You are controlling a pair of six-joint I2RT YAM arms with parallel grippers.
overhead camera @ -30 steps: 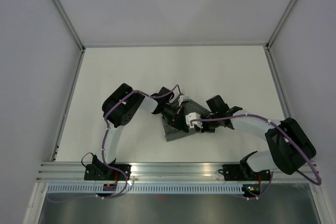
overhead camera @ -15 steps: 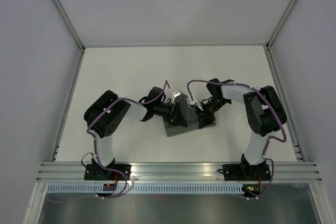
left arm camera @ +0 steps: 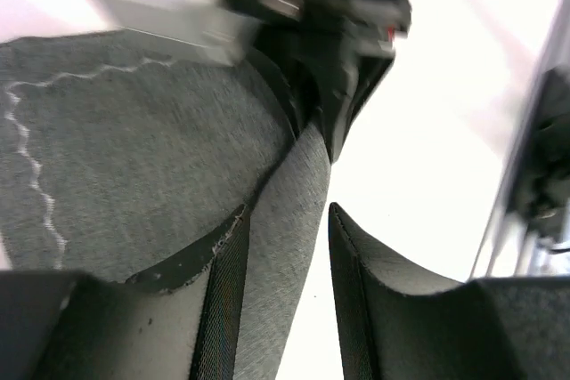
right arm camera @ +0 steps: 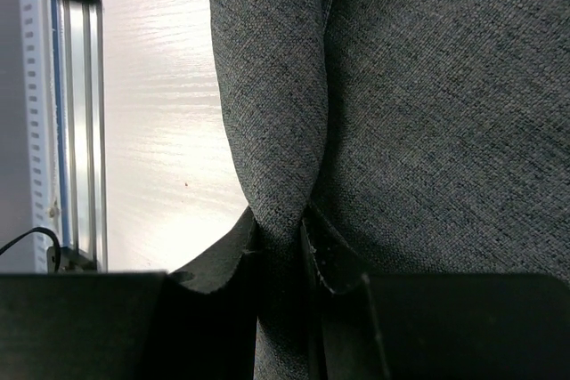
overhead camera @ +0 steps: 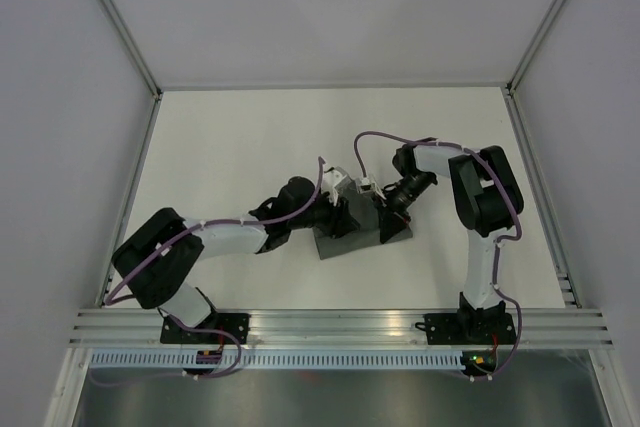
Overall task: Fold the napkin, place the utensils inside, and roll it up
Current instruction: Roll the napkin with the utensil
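The dark grey napkin [overhead camera: 350, 244] lies mostly flat, with one edge folded over, at the middle of the white table. My left gripper [overhead camera: 340, 217] is at its left end and my right gripper [overhead camera: 383, 209] at its right end. In the left wrist view the left gripper [left arm camera: 287, 211] stands open; a fold of the napkin [left arm camera: 134, 149] lies below the fingers, with bare table showing in the gap. In the right wrist view the right gripper [right arm camera: 280, 220] is shut on a ridge of the napkin [right arm camera: 427, 86]. The utensils are hidden.
An aluminium rail [overhead camera: 340, 325] runs along the near table edge, also seen as the rail [right arm camera: 71, 131] in the right wrist view. White walls and frame posts [overhead camera: 130, 147] enclose the table. The right arm's wrist body [left arm camera: 338, 6] sits close ahead of the left fingers.
My left gripper has opened and let go of the napkin, and the left arm has lifted the gripper. The right gripper has stayed nearly in place, still pinching the cloth.
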